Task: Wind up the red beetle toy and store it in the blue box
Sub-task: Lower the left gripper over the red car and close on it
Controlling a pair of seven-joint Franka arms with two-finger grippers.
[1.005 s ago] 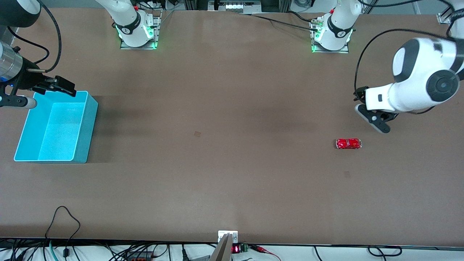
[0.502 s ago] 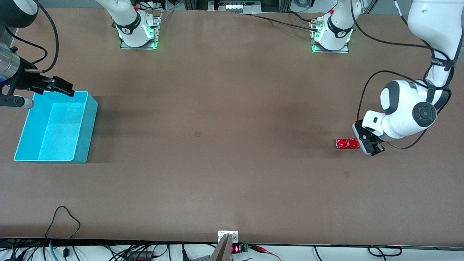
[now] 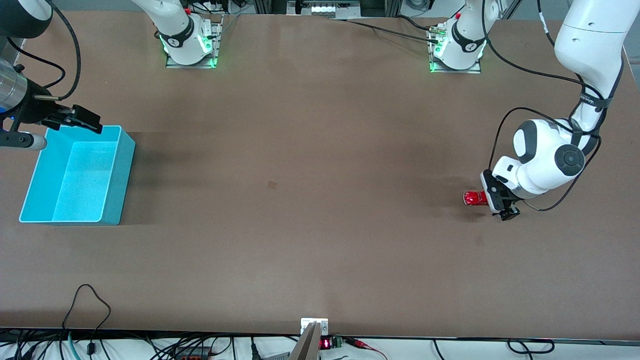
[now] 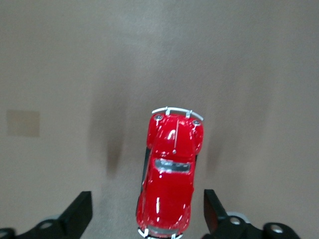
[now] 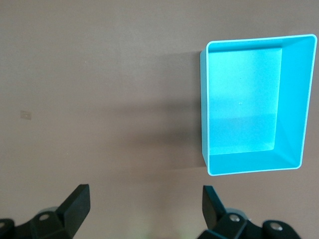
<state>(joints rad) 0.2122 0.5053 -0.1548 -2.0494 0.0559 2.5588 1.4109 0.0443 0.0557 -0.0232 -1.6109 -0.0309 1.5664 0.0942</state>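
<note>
The red beetle toy stands on the brown table near the left arm's end. My left gripper is open and low over the toy's end, partly covering it. In the left wrist view the toy lies between the two black fingertips, with a gap on each side; the left gripper does not touch it. The blue box stands open and empty at the right arm's end; it also shows in the right wrist view. My right gripper is open, up beside the box's rim, and waits.
The two arm bases stand at the table's edge farthest from the front camera. Cables lie at the edge nearest the front camera. A small pale patch marks the table's middle.
My left arm has swung down and toward the toy, and its open gripper has come from above the table to straddle the toy's end. The right arm has hardly moved.
</note>
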